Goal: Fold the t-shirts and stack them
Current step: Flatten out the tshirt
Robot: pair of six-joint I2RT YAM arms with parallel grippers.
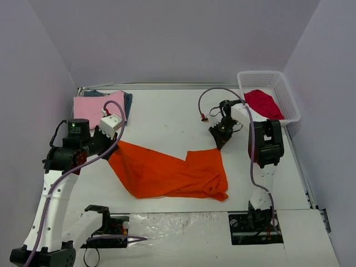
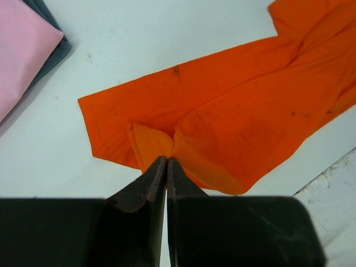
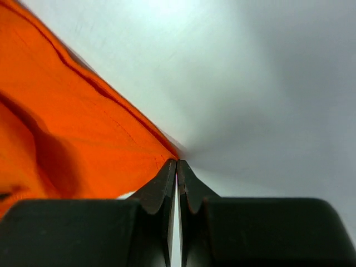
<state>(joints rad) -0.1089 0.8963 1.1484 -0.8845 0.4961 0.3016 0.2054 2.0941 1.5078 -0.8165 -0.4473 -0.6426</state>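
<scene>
a bright orange t-shirt (image 1: 172, 175) lies crumpled across the middle of a white bench (image 1: 167, 117). the left hand (image 2: 167, 161) pinches a fold at its left edge, and the right hand (image 3: 177, 162) pinches its far right corner. at the far left, a folded pink t-shirt (image 1: 97, 107) lies on a dark blue-grey t-shirt (image 1: 128, 103). a crimson t-shirt (image 1: 262, 103) sits in the white lattice basket (image 1: 289, 103) at the far right.

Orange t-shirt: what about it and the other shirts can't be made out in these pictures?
Orange t-shirt: right wrist view, blurred, cut off by the left edge.
Dark blue-grey t-shirt: top external, only an edge shows under the pink t-shirt.
Crimson t-shirt: top external, crumpled in the white basket, its underside hidden.
</scene>
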